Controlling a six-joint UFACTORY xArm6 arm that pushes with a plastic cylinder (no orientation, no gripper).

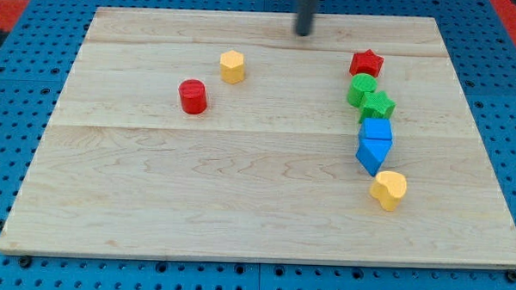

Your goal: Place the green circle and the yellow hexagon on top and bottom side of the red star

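Observation:
The red star [366, 63] lies at the view's upper right. The green circle [361, 88] touches it just below. A green star [378, 105] sits against the green circle's lower right. The yellow hexagon [232, 66] lies well to the left of the red star, in the upper middle. My tip [305, 32] is near the view's top edge, between the yellow hexagon and the red star, touching no block.
A red cylinder [192, 97] lies lower left of the yellow hexagon. Two blue blocks [375, 132] [372, 154] are stacked in a column under the green star. A yellow heart [389, 189] lies below them. The wooden board [153, 202] rests on a blue pegboard.

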